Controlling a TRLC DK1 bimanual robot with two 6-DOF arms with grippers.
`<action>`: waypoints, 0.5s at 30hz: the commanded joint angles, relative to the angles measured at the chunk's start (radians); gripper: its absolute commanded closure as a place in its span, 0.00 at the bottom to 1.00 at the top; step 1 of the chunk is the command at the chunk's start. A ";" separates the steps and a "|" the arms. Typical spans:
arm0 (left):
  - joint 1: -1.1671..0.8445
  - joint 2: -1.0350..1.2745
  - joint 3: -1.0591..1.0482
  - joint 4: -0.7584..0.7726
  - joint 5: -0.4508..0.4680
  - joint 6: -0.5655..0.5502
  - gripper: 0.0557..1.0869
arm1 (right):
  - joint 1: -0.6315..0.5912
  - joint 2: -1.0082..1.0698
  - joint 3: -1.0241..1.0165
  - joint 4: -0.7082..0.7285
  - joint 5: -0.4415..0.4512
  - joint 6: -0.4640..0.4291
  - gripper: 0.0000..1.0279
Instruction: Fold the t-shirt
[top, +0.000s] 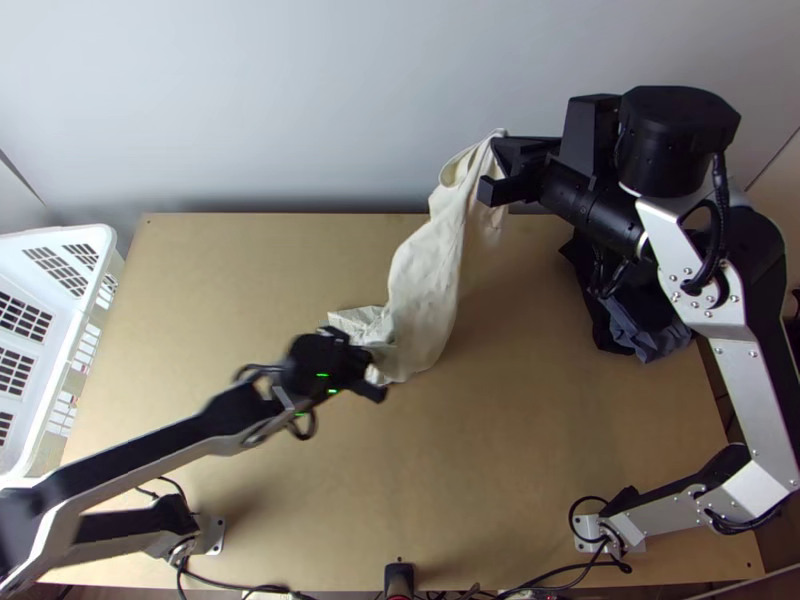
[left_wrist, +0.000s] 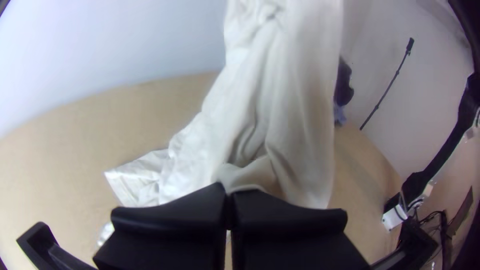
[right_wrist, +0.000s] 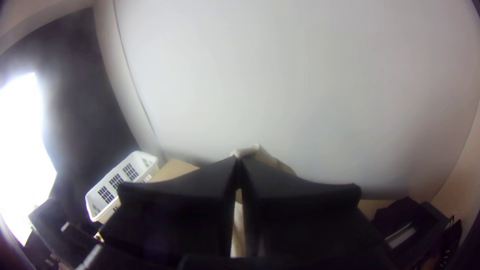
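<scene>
Cream t-shirt (top: 425, 285) hung in a loose, bunched drape, from 12–1 o'clock down near the middle of the table (top: 560, 400). Pinched high by right pincer (right_wrist: 239, 162), fingers pressed together, probably to let slack drop. Apparently nipped low by left pincer (left_wrist: 228, 191), likewise pressed together, perhaps to tension or spread. Plastic basket (top: 55, 345) at 9–10 o'clock, likely kept aside for laundry. No readable labels noted.

Light wooden table (top: 560, 420): white basket (top: 95, 235) standing, left edge; dark cloth (top: 640, 325) bunching, far right; pale shirt (top: 352, 320) trailing lower end, middle; cables (top: 238, 587) running, near edge.
</scene>
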 joint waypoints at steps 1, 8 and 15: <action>0.173 -0.426 -0.065 -0.218 0.159 0.000 0.96 | -0.018 0.012 0.000 0.010 0.000 0.001 0.97; 0.547 -0.670 -0.054 -0.395 0.368 0.059 0.96 | -0.049 0.025 0.020 0.018 0.000 0.001 0.97; 1.089 -0.674 -0.017 -0.439 0.720 0.168 0.96 | -0.106 0.009 0.006 0.016 0.000 0.001 0.97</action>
